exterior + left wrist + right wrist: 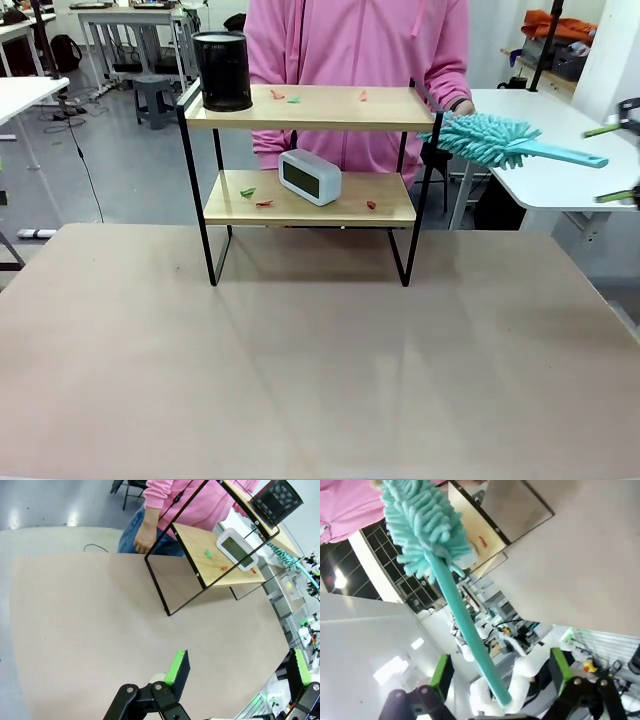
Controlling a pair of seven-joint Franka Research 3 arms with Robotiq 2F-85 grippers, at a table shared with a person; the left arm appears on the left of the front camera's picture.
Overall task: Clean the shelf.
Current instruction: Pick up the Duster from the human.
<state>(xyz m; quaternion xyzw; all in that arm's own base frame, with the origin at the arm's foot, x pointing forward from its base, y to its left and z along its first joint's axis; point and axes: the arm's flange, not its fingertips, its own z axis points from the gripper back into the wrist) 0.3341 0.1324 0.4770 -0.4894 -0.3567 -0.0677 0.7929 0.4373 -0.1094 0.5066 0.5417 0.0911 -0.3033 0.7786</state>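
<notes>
The shelf (330, 108) stands at the table's far side, and its lower board shows in the left wrist view (200, 545). Small red and green scraps (277, 95) lie on both boards. A teal fluffy duster (490, 140) hangs in the air at the shelf's right end, its head by the person's hand (462, 105). Its handle (470, 630) runs between the wide-apart fingers of my right gripper (501, 672), which is open around it at the right edge (610, 163). My left gripper (239, 672) is open and holds nothing, above the bare table.
A black mesh cup (222, 70) stands on the top board's left end. A white digital clock (309, 176) sits on the lower board. The person in pink stands behind the shelf, one hand (145, 537) at the table's edge. White tables (540, 170) flank the scene.
</notes>
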